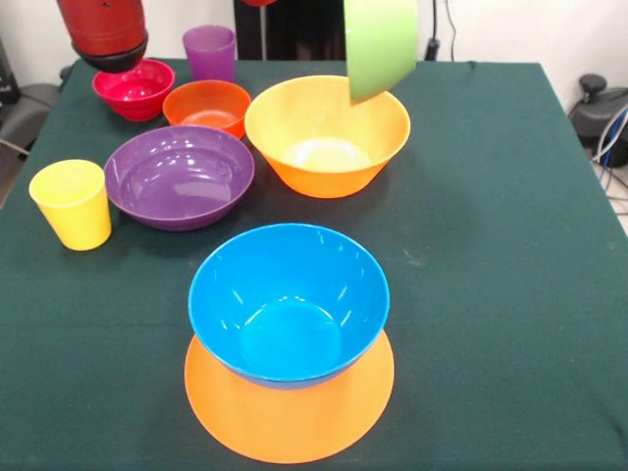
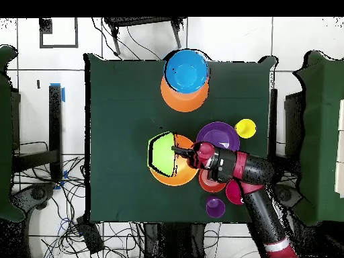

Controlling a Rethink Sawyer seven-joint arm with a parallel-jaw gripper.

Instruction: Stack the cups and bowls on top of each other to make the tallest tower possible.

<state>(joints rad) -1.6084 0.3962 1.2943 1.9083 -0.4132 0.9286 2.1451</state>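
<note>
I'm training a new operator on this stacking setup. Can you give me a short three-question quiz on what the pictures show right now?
1. True or false: the glossy blue plastic bowl sits on an upturned large orange plastic bowl.
2. Which item is held in the air over the upright large orange plastic bowl? A) opaque yellow plastic cup B) medium green plastic bowl C) wide shallow purple plastic bowl
3. Fill in: the translucent purple plastic cup stands on the dark ____ tablecloth.

Key: 1 true; 2 B; 3 green.
</note>
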